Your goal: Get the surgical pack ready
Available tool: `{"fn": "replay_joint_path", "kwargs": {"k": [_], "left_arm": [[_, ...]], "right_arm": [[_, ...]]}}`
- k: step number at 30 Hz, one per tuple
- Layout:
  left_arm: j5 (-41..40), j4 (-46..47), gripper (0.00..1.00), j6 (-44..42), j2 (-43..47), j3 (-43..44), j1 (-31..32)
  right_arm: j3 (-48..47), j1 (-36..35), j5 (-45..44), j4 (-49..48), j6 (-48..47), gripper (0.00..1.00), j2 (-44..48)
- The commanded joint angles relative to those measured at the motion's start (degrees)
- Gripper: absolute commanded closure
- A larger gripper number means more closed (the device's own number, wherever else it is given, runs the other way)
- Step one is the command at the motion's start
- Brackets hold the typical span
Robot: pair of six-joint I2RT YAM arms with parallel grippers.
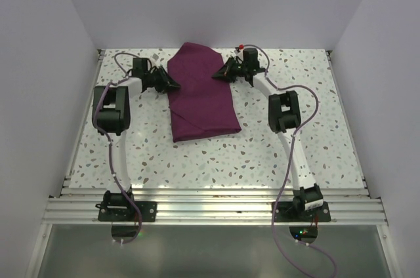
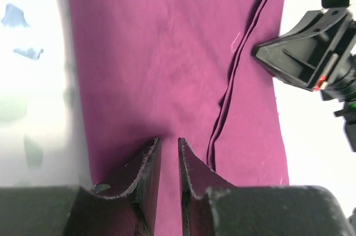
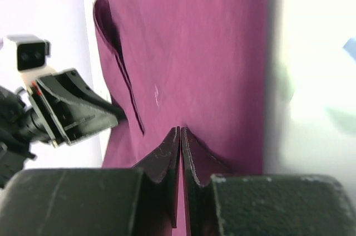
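The surgical pack is a dark maroon fabric drape [image 1: 200, 98], folded into a long shape at the middle back of the table. Its far end narrows to a slanted edge. My left gripper [image 1: 173, 84] is at the drape's left edge. In the left wrist view [image 2: 169, 142] its jaws stand a narrow gap apart with maroon cloth [image 2: 167, 52] between them. My right gripper [image 1: 219, 74] is at the drape's right edge. In the right wrist view [image 3: 180, 130] its jaws are pressed together on the cloth [image 3: 194, 41]. A folded seam [image 2: 233, 85] runs along the cloth.
The speckled white table [image 1: 131, 153] has white walls on the left, back and right. An aluminium rail [image 1: 210, 206] with both arm bases runs along the near edge. Purple cables [image 1: 283, 186] hang beside the arms. Each wrist view shows the other gripper [image 2: 303, 52] [image 3: 72, 111] across the cloth.
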State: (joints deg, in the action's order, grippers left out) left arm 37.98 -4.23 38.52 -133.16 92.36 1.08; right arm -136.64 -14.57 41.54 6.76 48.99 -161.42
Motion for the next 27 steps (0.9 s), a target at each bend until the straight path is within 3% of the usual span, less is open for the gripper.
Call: {"fn": "replay_joint_path", "kwargs": {"k": [1,16,22,27], "left_arm": [[0.25,6.5,0.77,2.87,-3.41,2.65,-0.82],[-0.45,26.98,0.73,24.48,-15.79,13.1,-4.95],[0.17,27.52,0.69,26.6,-22.22,25.32,-5.04],[-2.37,27.87,0.62,20.2,-16.71,22.1,-4.95]], "right_arm": [[-3.28,0.5,-6.81,-3.24,3.56,0.91,-2.93],[-10.58,0.68,-19.91,-12.11,13.41,0.74,-8.55],[-12.95,0.94,-24.4,-16.78,15.17,0.69,-9.0],[-9.63,2.08,-24.4,-18.79,10.26,0.64,-4.35]]}}
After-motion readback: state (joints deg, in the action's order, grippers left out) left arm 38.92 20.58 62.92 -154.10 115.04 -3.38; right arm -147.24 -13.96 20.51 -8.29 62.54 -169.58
